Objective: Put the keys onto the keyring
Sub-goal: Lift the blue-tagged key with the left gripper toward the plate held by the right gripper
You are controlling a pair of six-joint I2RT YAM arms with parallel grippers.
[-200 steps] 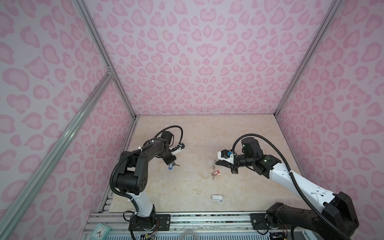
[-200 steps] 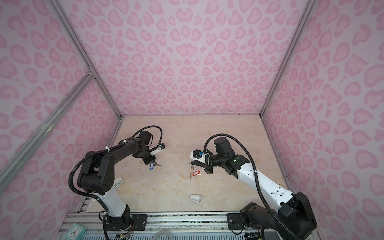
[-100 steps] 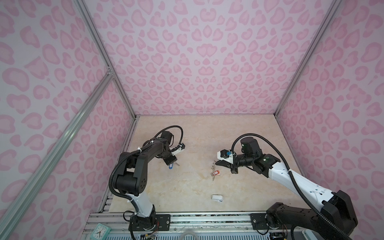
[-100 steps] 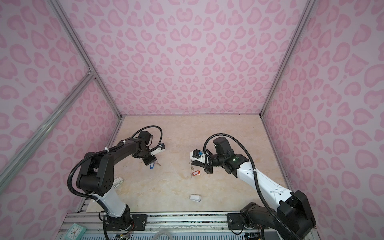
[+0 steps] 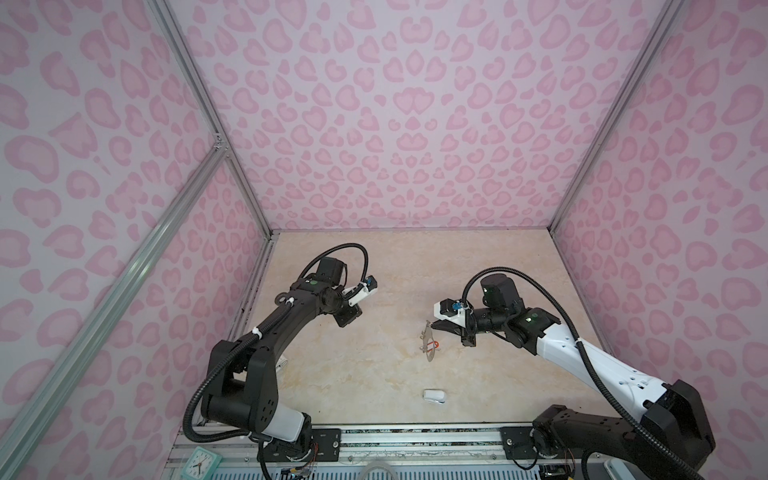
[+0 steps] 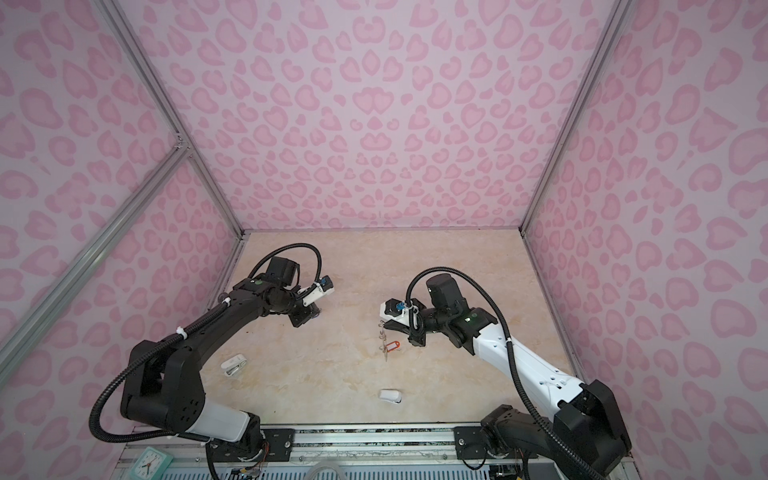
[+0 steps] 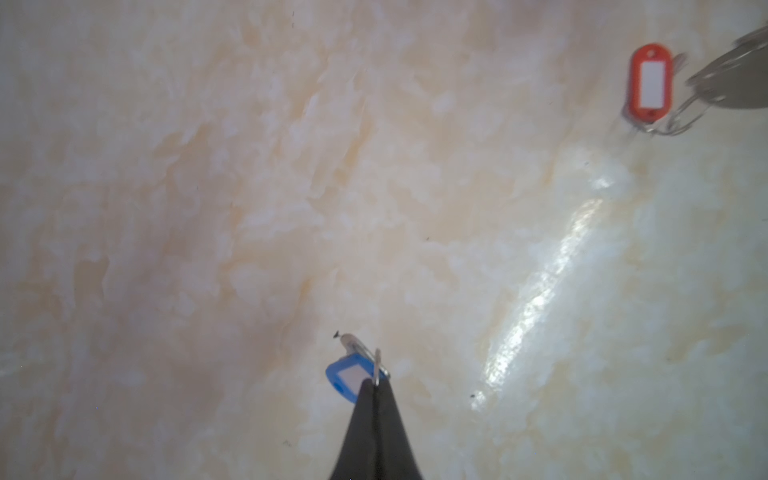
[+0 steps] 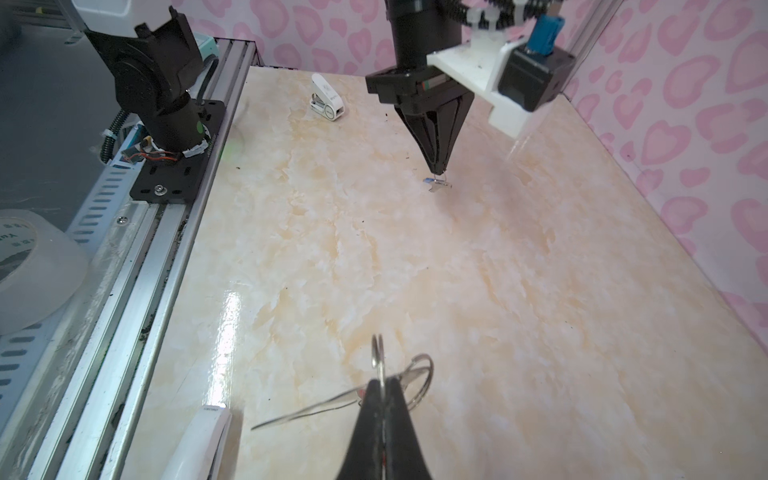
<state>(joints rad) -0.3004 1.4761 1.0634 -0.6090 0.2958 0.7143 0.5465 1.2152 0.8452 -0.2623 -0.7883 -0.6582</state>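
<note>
Marbled tabletop [image 7: 291,208] lies under both arms: left gripper [image 7: 375,384] pinches shut on the blue key [image 7: 347,376] ring at its tips, right gripper [image 8: 381,386] clamps the keyring [image 7: 739,83], red key [image 7: 650,83] dangling from it.

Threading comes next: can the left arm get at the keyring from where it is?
Probably yes. Only bare table lies between the left tool, shut on the blue-tag key, and the keyring held by the right tool.
</note>
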